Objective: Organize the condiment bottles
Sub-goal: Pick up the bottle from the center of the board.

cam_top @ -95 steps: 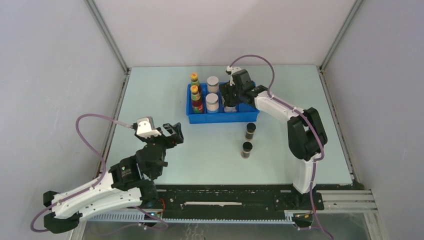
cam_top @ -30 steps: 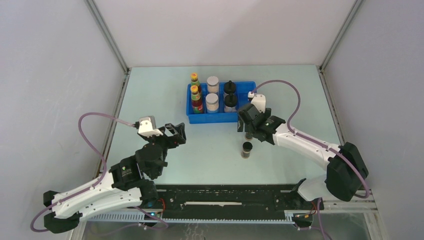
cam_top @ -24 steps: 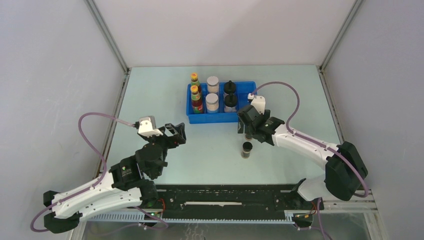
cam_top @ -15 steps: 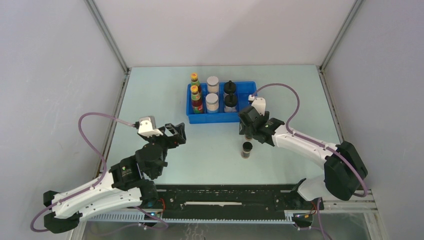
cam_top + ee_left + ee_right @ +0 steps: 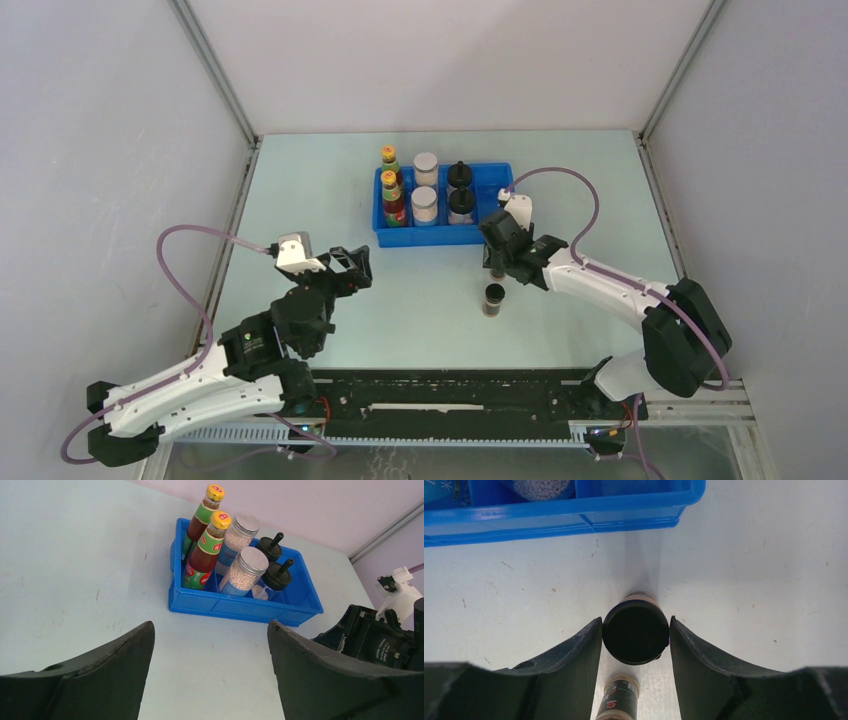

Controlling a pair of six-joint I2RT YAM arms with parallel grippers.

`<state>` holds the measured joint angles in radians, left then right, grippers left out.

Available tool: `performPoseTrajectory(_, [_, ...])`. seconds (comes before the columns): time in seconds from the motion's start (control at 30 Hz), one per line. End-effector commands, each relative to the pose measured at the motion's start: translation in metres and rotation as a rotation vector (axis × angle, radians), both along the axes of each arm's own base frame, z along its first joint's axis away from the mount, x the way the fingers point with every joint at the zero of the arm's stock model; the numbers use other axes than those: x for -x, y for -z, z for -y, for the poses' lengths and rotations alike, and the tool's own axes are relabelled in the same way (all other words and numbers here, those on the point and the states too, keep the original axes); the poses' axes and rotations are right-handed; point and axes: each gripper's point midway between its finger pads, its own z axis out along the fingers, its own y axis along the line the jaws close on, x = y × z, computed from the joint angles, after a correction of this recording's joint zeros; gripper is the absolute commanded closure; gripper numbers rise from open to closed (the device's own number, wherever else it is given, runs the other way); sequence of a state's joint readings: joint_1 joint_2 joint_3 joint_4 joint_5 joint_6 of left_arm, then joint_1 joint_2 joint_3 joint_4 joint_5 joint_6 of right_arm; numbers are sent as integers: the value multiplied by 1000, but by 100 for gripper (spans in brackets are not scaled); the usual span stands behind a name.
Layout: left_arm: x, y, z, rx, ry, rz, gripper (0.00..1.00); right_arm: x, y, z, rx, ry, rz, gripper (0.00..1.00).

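Dark vial (image 5: pixel 636 634) upright — cap up — between fingers (image 5: pixel 574 662)

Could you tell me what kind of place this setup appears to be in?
Probably a robotics lab test cell, not a kitchen: plain grey walls on aluminium posts enclose a pale table, and the left arm and right arm are bolted to a rail at its near edge.

Overhead, two wrist views (tray (image 5: pixel 445 237) shared)

the right tool (image 5: pixel 634 622) flanks one vial (image 5: pixel 635 635), fingers (image 5: pixel 574 670) touching its cap. a second vial (image 5: pixel 493 298) stands just on its near side, the tray (image 5: pixel 445 237) wall just beyond; bare tabletop (image 5: pixel 300 200) spreads left.
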<state>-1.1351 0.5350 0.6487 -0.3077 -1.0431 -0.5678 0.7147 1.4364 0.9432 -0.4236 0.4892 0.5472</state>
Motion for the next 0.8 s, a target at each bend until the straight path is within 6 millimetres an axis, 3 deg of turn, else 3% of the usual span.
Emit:
performPoseTrajectory(0.0, [-1,8,1,-6,-6,-1,13,-8,-1,0,-12,12,24,41])
performPoseTrajectory(0.3, [0,8,1,-2,-5,-2,13,-10,3,1,1,9,18,60])
performPoseTrajectory(0.4, [0,9,1,0,-5,-1,13,-9,3,1,2,9,16,73])
performPoseTrajectory(0.53, [0,9,1,1,-3,-1,13,-8,2,2,4,9,16,100])
performPoseTrajectory(0.77, [0,9,0,1,-5,-1,13,-7,-13,3,3,3,57,100])
